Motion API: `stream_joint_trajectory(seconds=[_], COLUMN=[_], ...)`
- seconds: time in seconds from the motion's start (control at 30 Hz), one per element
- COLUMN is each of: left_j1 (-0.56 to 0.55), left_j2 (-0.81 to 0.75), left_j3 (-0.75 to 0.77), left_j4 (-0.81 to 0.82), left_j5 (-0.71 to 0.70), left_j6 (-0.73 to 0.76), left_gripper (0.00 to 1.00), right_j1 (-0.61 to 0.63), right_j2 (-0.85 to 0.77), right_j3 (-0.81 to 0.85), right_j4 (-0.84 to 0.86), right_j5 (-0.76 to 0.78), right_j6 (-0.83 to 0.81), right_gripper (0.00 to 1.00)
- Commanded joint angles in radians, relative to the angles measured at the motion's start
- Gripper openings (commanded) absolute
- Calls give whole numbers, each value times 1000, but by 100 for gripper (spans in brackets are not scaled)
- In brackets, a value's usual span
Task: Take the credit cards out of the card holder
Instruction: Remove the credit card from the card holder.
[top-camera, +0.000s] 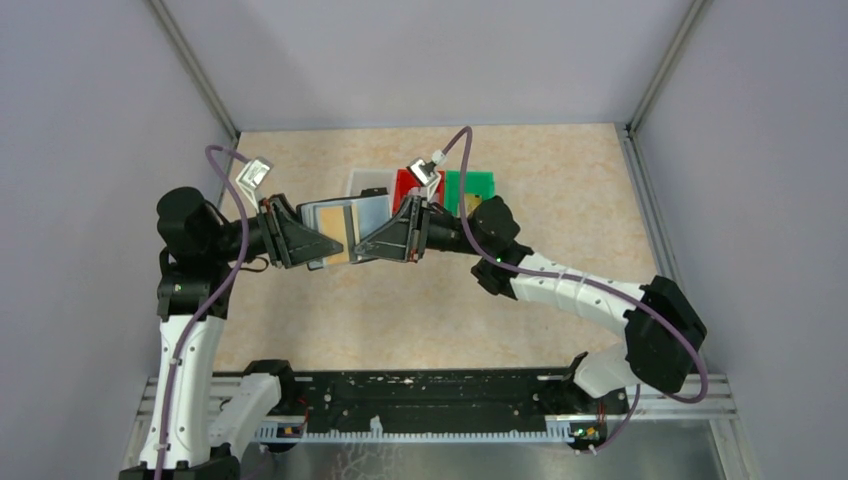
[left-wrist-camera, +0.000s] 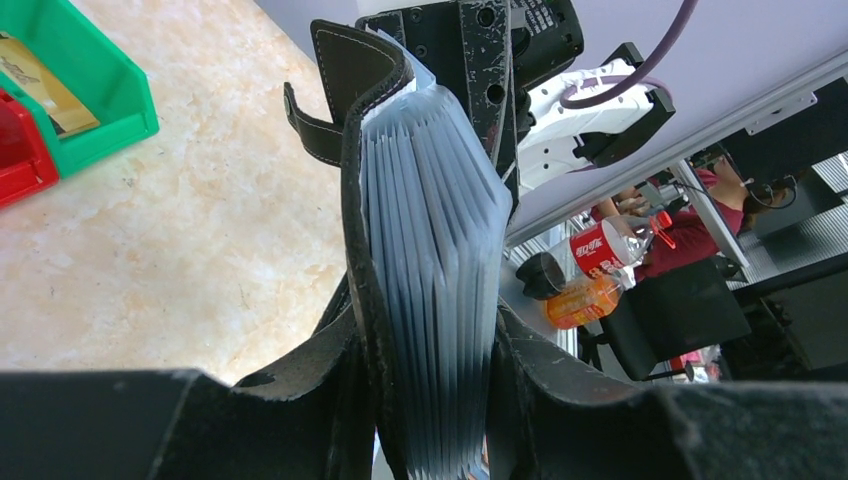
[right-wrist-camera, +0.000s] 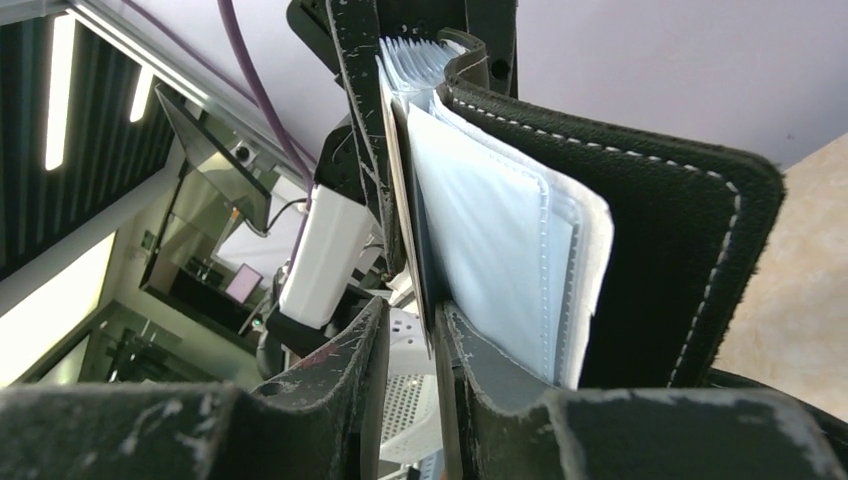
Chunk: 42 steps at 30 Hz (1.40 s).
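Observation:
The black card holder (top-camera: 345, 228) hangs open in the air between my two grippers, above the table's middle. My left gripper (top-camera: 328, 247) is shut on it: in the left wrist view its fingers (left-wrist-camera: 300, 370) clamp the fan of clear sleeves and the black cover (left-wrist-camera: 430, 230), with the strap tab (left-wrist-camera: 305, 125) sticking out to the left. My right gripper (right-wrist-camera: 412, 310) stands slightly open at the holder's other edge (right-wrist-camera: 650, 230). A thin dark credit card (right-wrist-camera: 422, 255) lies between its fingers, against the right one, with a gap to the left one. Grey and tan faces show in the open holder from above.
A white bin (top-camera: 368, 181), a red bin (top-camera: 406, 181) and a green bin (top-camera: 472, 184) stand in a row just behind the holder. The green bin (left-wrist-camera: 95, 95) holds a gold card (left-wrist-camera: 40, 85). Grey walls close the table on three sides.

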Motion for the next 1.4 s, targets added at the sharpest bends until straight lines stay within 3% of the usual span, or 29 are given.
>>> stream_joint_trajectory(seconds=[0.0,0.2,0.33,0.63,0.83,1.03,1.37], left_j1=[-24,-25,-25,-25,-24,-24,-24], left_j2=[-20,-16,-14,-30,-20,-11,-3], left_j3=[32,32,41,2,4,6,7], left_j4=[-31,-37,-36,215,240,255,288], left_j5=[98,99,98,104,103,94,85], left_j6=[13,20,13,-213,-246,-264,-292], left_gripper=[36,37,47,56,55,51,32], right_j1=[-17,-17,-18,-17,-15,-14,-14], right_j2=[10,19,12,-14,-26,-53,-74], right_j3=[112,143,132,26,-30,-65,-84], right_j4=[-14,-48,-35,74,105,109,105], right_j5=[97,94,102,140,146,155,149], right_j6=[-55,-79,-78,-30,-18,-20,-18], right_gripper=[21,13,0,0,0,0,0])
